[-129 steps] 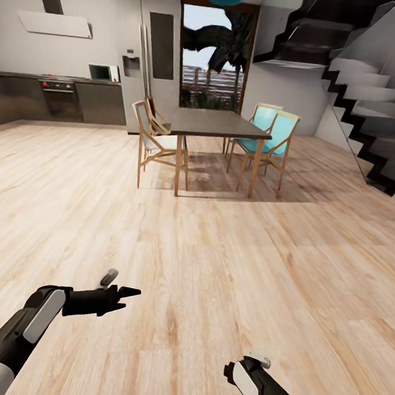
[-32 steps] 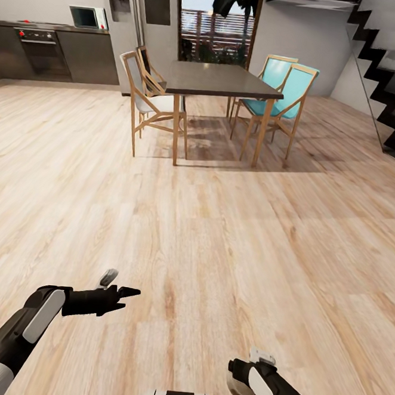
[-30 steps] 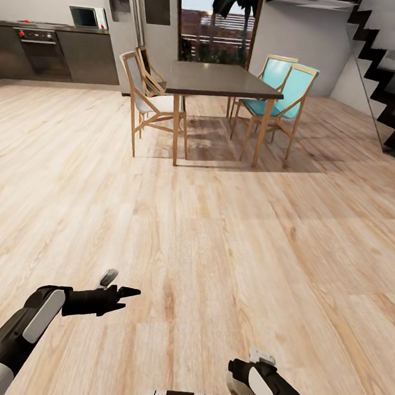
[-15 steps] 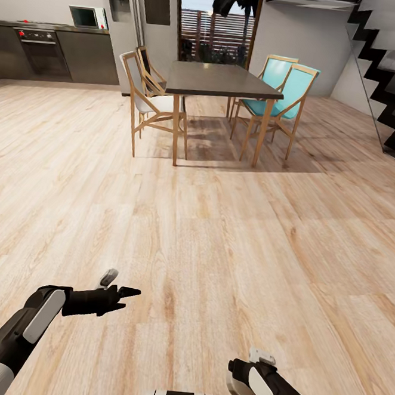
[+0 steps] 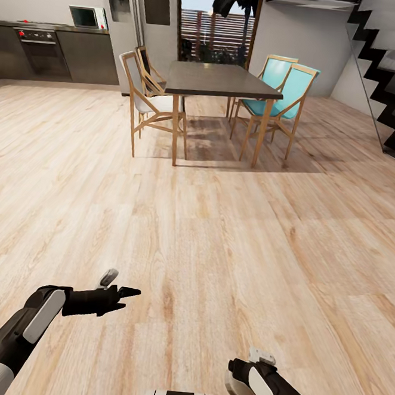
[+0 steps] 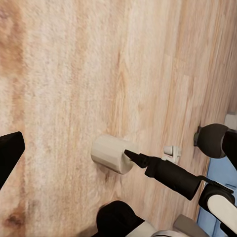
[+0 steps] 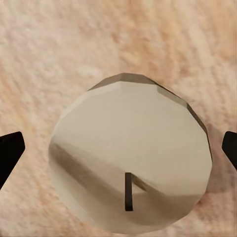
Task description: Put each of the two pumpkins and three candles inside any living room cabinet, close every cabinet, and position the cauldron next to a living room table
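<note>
No readable text or labels anywhere

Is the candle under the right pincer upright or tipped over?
Upright: the right wrist view looks straight down on the candle's round top and wick, between the open right pincer's fingertips.

A light plank floor runs to a dark dining table, wooden chairs, kitchen units and stairs.

Dark dining table, four chairs, perhaps an oven.
</note>
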`<state>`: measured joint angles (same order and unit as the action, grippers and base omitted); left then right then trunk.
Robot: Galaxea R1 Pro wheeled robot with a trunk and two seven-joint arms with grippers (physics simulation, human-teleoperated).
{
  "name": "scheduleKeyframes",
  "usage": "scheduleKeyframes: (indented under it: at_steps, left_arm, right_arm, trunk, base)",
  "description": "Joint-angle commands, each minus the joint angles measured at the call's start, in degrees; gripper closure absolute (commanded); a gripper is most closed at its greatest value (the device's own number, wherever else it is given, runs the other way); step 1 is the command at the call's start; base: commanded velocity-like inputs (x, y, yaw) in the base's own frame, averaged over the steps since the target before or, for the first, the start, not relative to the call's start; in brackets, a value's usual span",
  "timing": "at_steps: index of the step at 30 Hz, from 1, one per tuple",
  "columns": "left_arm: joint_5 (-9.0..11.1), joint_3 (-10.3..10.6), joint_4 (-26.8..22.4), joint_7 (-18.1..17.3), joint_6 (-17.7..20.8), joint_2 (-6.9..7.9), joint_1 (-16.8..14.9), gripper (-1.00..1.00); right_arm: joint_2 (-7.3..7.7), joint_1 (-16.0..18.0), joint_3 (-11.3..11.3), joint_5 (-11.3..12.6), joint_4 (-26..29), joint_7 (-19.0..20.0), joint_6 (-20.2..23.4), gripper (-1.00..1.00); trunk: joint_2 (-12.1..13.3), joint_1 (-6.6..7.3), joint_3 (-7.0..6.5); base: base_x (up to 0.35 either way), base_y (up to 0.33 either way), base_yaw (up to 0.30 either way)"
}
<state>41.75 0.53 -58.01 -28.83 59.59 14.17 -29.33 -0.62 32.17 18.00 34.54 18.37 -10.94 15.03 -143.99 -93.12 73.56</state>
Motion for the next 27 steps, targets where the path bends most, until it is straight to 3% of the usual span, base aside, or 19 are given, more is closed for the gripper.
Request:
scheduleKeyframes:
  at_steps: [1, 7, 19, 27]
  left_arm:
    - [0.0, 0.0, 0.0, 0.0, 0.0, 0.03, 0.0, -1.0]
    - [0.0, 0.0, 0.0, 0.0, 0.0, 0.06, 0.0, -1.0]
    - [0.0, 0.0, 0.0, 0.0, 0.0, 0.07, 0.0, -1.0]
    - [0.0, 0.0, 0.0, 0.0, 0.0, 0.07, 0.0, -1.0]
  right_arm:
    - [0.0, 0.0, 0.0, 0.0, 0.0, 0.0, 0.0, -1.0]
    - [-0.01, 0.0, 0.0, 0.0, 0.0, 0.0, 0.0, -1.0]
    - [-0.02, 0.0, 0.0, 0.0, 0.0, 0.0, 0.0, -1.0]
    - [-0.02, 0.0, 0.0, 0.0, 0.0, 0.0, 0.0, -1.0]
  trunk:
    - [0.0, 0.0, 0.0]
    - [0.0, 0.0, 0.0]
    - [-0.1, -0.23, 1.99]
    - [-0.1, -0.23, 1.99]
  base:
    - [0.0, 0.0, 0.0]
    - [0.0, 0.0, 0.0]
    - [0.0, 0.0, 0.0]
    - [0.0, 0.0, 0.0]
